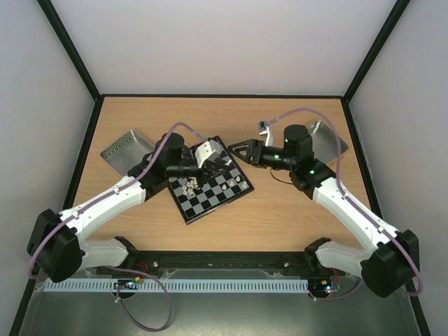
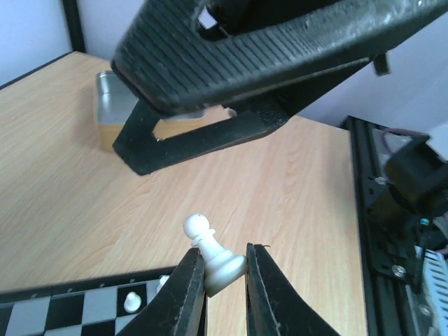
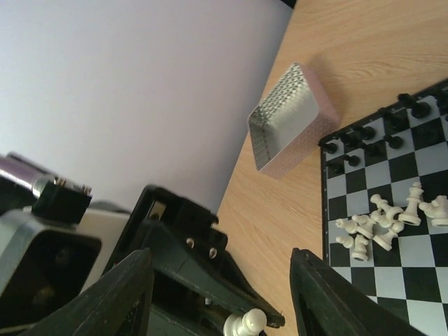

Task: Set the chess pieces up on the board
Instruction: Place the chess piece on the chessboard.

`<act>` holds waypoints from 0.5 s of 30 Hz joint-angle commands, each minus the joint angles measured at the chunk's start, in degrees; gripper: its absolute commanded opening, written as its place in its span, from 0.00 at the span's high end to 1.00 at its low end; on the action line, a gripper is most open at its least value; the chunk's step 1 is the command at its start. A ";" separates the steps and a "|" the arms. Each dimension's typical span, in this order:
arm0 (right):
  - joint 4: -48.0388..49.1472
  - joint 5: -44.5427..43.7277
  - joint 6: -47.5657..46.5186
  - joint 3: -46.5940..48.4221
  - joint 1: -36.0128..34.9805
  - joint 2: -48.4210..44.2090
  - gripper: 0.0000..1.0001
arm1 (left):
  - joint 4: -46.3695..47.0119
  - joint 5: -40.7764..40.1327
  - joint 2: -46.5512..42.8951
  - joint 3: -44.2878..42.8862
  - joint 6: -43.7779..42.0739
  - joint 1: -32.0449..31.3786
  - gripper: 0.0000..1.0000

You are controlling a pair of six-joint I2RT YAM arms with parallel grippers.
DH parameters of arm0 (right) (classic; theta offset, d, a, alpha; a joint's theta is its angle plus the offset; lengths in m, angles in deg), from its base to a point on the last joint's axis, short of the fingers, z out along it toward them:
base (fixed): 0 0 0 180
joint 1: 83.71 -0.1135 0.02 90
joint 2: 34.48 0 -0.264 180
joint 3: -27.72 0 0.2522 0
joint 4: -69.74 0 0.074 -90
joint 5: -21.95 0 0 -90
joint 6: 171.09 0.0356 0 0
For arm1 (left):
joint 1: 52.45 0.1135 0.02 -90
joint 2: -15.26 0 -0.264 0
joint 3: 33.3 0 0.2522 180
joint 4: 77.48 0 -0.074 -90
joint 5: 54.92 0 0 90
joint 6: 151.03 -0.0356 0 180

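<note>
Nearest us, the board [image 1: 204, 205] lies askew on the table [image 1: 280, 217], between the two arms. A huddle of cream-white pieces [image 3: 381, 220] sits on its squares toward the left arm, several of them toppled; black pieces [image 3: 371, 134] line the board's edge nearest the silver tray [image 1: 126, 148].

Past that, at the board's far corner, we see the left gripper [image 2: 224, 266] clenched on a white pawn [image 2: 210, 252]; the pawn is pinched at its base between the two fingers, tilted, its head pointing away from the wrist; behind it shows bare wood just beyond the board's border.

Facing it, the right gripper [image 3: 222, 255] hangs with its jaws spread wide, gripping nothing; in the right wrist view the pawn and the left fingertips appear low in the gap, apart from either finger.

Farther back, the silver tray rests on the table to the left; a second tray [image 1: 327, 136] lies to the right, partly hidden by the right arm.
</note>
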 commanded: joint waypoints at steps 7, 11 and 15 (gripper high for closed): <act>-7.10 8.57 -8.87 -1.30 0.38 -7.24 0.48 | -8.79 16.72 3.07 -10.71 -11.64 0.36 0.97; -7.52 10.98 -9.21 -1.97 0.39 -8.46 0.61 | -11.23 17.98 3.45 -11.96 -13.49 0.60 0.97; -7.06 12.19 -8.99 -2.64 0.38 -9.81 0.76 | -14.50 18.09 4.80 -13.55 -15.21 0.73 0.97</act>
